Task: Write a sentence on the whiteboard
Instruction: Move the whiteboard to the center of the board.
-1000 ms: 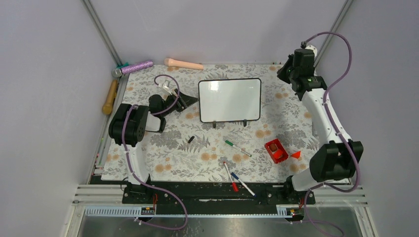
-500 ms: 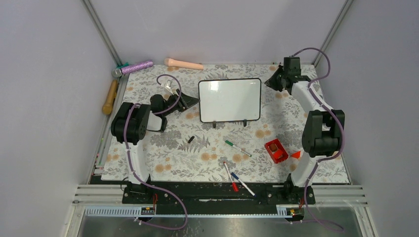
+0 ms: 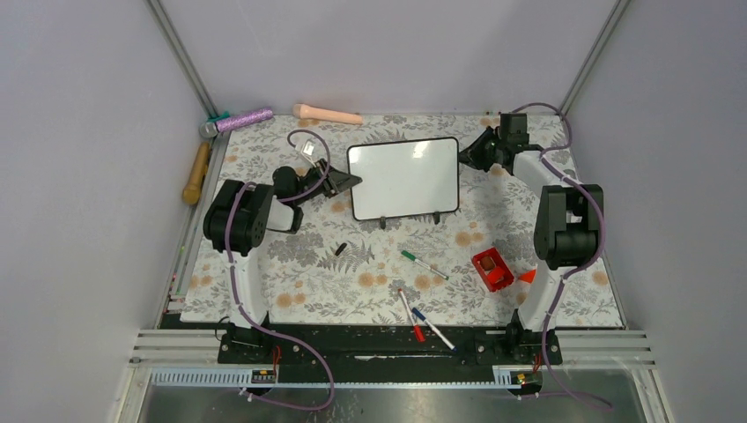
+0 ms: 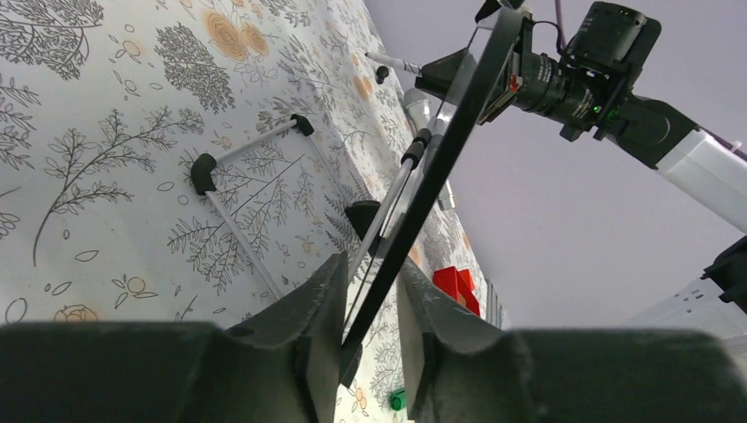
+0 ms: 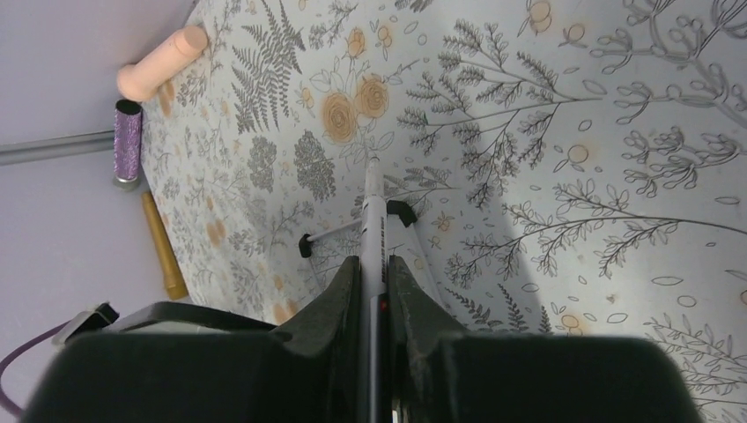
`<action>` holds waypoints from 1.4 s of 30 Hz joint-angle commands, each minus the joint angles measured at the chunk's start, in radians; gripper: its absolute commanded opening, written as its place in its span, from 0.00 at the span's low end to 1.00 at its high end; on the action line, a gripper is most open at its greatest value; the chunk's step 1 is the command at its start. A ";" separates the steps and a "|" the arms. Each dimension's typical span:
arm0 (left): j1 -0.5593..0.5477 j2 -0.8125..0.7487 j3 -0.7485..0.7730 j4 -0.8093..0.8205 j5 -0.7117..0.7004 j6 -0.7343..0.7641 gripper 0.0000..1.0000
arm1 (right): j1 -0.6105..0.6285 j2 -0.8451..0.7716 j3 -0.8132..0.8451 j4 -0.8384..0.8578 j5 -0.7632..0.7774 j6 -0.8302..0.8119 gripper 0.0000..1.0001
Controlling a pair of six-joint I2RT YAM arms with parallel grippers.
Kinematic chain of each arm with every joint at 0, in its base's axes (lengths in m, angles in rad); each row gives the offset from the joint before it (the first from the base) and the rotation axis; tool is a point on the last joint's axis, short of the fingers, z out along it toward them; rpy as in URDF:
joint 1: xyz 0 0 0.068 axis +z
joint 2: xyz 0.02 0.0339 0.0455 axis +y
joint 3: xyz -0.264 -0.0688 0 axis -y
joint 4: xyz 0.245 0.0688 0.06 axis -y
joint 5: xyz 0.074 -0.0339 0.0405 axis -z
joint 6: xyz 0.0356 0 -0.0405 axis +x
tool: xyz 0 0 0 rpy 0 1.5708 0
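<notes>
From above, the whiteboard (image 3: 403, 179) is standing on the floral cloth (image 3: 352, 282) toward the far middle of the table, its glossy face showing plain white. The left gripper (image 3: 345, 182) is reaching in at the board's left edge, and the right gripper (image 3: 476, 152) is hovering just beside its far right corner. In the left wrist view, the left gripper (image 4: 370, 282) is holding its jaws narrow, closing on the whiteboard's (image 4: 440, 150) thin black frame between them. The board is running away edge-on toward the right arm (image 4: 608, 79). In the right wrist view, the right gripper (image 5: 374, 264) is clamping a white marker (image 5: 373, 220) tightly, tip pointing out over the cloth. Whether the tip is touching anything cannot be told.
</notes>
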 commanded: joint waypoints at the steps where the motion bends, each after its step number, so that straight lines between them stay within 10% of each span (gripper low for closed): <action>1: -0.009 0.018 0.031 0.102 0.047 -0.012 0.23 | 0.004 -0.035 -0.040 0.051 -0.076 0.034 0.00; 11: -0.037 0.012 0.026 0.104 0.073 -0.003 0.02 | 0.004 -0.138 -0.154 0.098 -0.087 0.053 0.00; 30: -0.097 -0.053 -0.046 0.031 0.125 0.110 0.03 | 0.005 -0.378 -0.490 0.221 -0.118 0.094 0.00; 37: -0.104 -0.054 -0.056 0.046 0.133 0.098 0.12 | 0.004 -0.473 -0.538 0.184 -0.055 0.077 0.00; 42: -0.095 -0.066 -0.062 0.040 0.120 0.098 0.41 | 0.004 -0.483 -0.504 0.103 0.047 0.051 0.00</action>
